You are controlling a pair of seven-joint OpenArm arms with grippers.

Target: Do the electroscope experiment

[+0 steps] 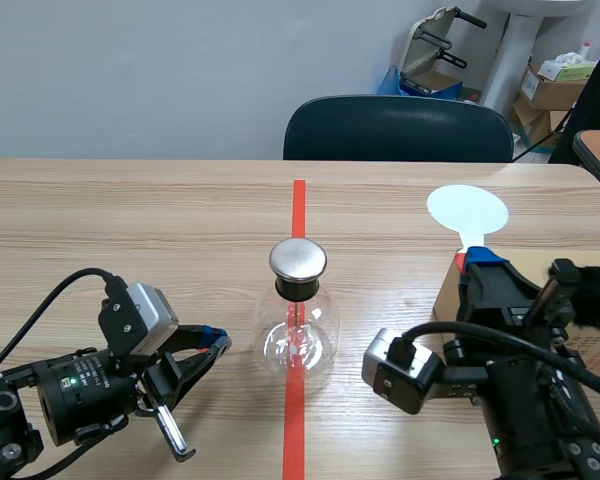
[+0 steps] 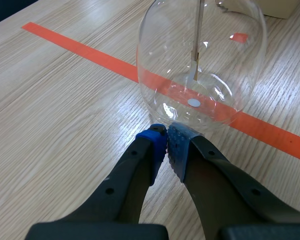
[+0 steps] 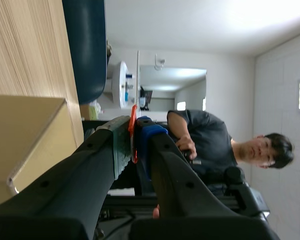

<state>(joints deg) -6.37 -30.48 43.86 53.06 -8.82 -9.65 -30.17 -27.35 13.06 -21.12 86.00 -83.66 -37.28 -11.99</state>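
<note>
The electroscope [image 1: 298, 318] is a clear round glass flask with a black neck and a flat metal cap [image 1: 298, 259]; it stands on the orange tape line mid-table. A thin rod hangs inside the flask [image 2: 200, 60]. My left gripper [image 1: 218, 343] lies low on the table just left of the flask. Its blue pads are shut on nothing, tips [image 2: 166, 137] almost at the glass base. My right gripper [image 1: 477, 262] is turned on its side right of the flask. It is shut on the red handle [image 3: 133, 135] of a paddle with a white disc [image 1: 467, 210].
A cardboard box [image 1: 448, 298] sits under the right gripper, and the same box [image 3: 25, 130] lies beside its fingers. A dark chair [image 1: 398, 128] stands behind the far table edge. A person [image 3: 215, 145] shows in the right wrist view.
</note>
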